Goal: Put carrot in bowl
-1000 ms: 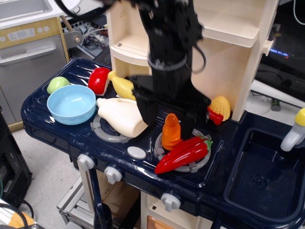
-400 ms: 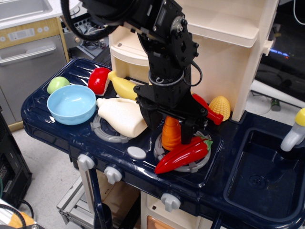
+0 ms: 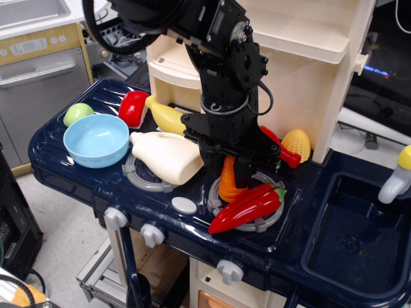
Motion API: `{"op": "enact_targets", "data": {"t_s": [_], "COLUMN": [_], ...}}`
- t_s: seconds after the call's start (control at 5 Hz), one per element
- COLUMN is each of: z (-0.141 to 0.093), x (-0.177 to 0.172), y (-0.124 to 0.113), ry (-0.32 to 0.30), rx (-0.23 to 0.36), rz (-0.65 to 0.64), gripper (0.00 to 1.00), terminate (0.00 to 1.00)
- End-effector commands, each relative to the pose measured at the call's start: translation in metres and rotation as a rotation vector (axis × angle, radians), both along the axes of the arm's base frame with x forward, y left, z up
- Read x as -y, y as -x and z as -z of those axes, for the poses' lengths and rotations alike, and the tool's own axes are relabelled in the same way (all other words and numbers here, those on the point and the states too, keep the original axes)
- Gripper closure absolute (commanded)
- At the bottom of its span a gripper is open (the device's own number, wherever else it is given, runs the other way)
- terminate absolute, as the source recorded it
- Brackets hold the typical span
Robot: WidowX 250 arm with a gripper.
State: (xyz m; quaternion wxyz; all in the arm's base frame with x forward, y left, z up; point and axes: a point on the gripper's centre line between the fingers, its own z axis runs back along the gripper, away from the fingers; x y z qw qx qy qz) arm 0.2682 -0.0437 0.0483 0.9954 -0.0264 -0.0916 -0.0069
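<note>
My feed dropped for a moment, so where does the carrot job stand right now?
Nothing is finished: the bowl on the left of the counter holds nothing. In hand: the gripper is down over the carrot, which stands on the burner beside the red pepper; whether the fingers have closed on it I cannot tell. Left: lift it, carry it left past the cream bottle, and drop it in the bowl.

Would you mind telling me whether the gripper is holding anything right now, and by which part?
The gripper is down over the carrot, its fingers around the upper part, but the carrot sits on the burner and a closed grasp cannot be confirmed.
</note>
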Motion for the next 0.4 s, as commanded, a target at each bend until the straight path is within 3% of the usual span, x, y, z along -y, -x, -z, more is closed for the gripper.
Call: {"op": "enact_targets", "data": {"t_s": [0.0,0.2], "z": [-0.055,-0.077], "x": [-0.003,-0.022], "y": [-0.008,0.004], "ry": [-0.050,-0.091], "rx": [-0.074,-0.135], "rz": [-0.022,-0.017], "gripper": [1.00,1.00], "terminate": [0.00,0.00]}}
